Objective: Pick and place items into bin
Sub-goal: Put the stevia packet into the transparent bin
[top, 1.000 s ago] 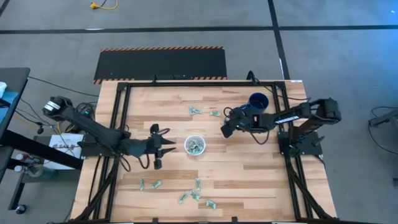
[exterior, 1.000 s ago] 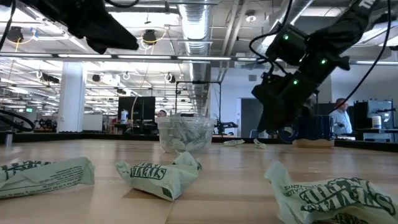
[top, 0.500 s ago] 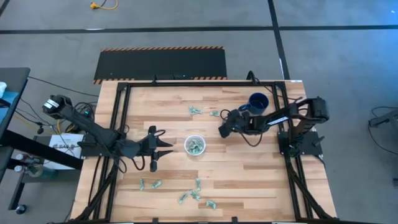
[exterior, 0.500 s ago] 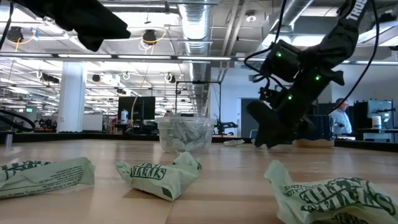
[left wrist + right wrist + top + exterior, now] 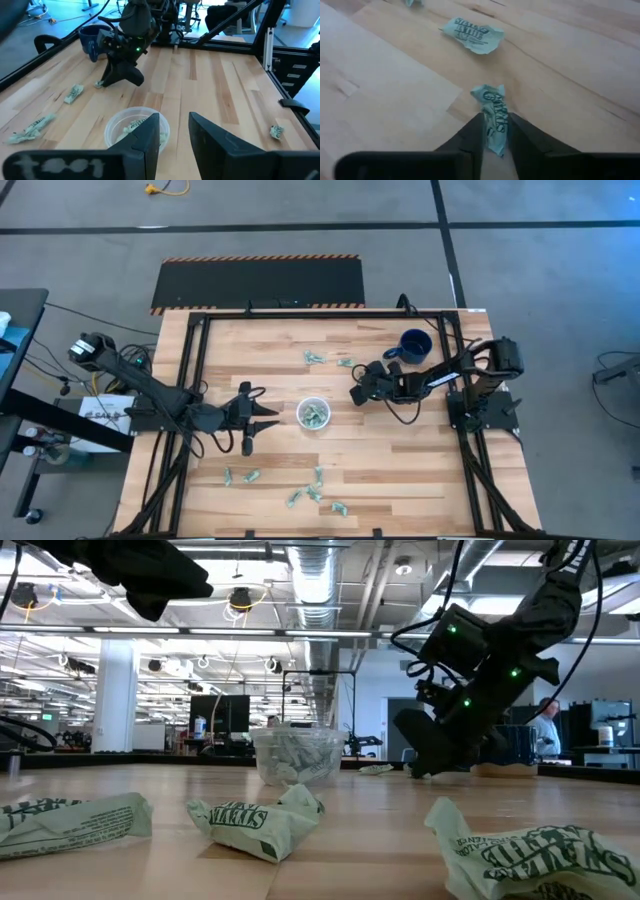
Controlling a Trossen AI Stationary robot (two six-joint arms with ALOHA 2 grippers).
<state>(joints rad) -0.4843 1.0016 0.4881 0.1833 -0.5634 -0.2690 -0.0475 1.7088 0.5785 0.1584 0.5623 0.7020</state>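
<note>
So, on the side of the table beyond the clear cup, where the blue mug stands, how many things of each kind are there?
Blue mug: 1
Wrapper pieces: 3, one of them between the fingers of the right gripper
Total: 4

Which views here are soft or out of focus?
Low view: the nearest wrappers look slightly soft and the ceiling lights glare. Right wrist view: the right tool and its pinched wrapper are blurred. High view: evenly lit.

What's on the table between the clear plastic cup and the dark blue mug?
In the high view, the right gripper lies between the clear plastic cup and dark blue mug, otherwise bare wood.
</note>
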